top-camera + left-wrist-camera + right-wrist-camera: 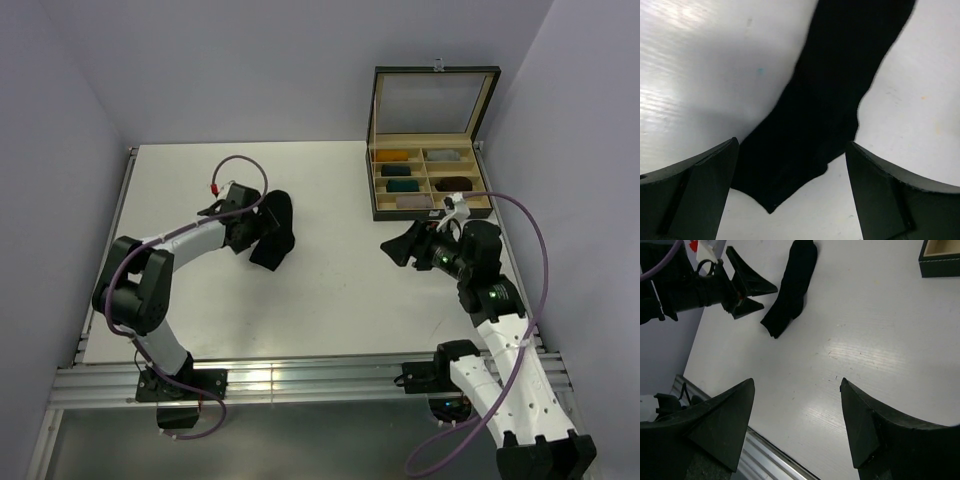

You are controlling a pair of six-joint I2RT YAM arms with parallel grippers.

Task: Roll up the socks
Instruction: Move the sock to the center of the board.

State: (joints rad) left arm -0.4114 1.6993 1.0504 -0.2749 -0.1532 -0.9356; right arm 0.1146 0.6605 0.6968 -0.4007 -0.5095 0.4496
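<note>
The socks (275, 232) lie as one dark, flat shape on the white table, left of centre. I cannot tell the two apart, and no stripes show. My left gripper (252, 222) is open right at their left side. In the left wrist view the black fabric (830, 100) runs from the top down between my spread fingers, and its pointed end lies just under the left gripper (791, 146). My right gripper (394, 250) is open and empty over bare table on the right, well away from the socks. The right wrist view shows the right gripper (796, 382), the socks (790, 290) and the left gripper (751, 290).
A dark compartment box (430, 180) with its lid raised stands at the back right, holding mustard, teal, grey and dark rolled bundles. Its corner shows in the right wrist view (940, 262). An aluminium rail (300, 380) runs along the table's near edge.
</note>
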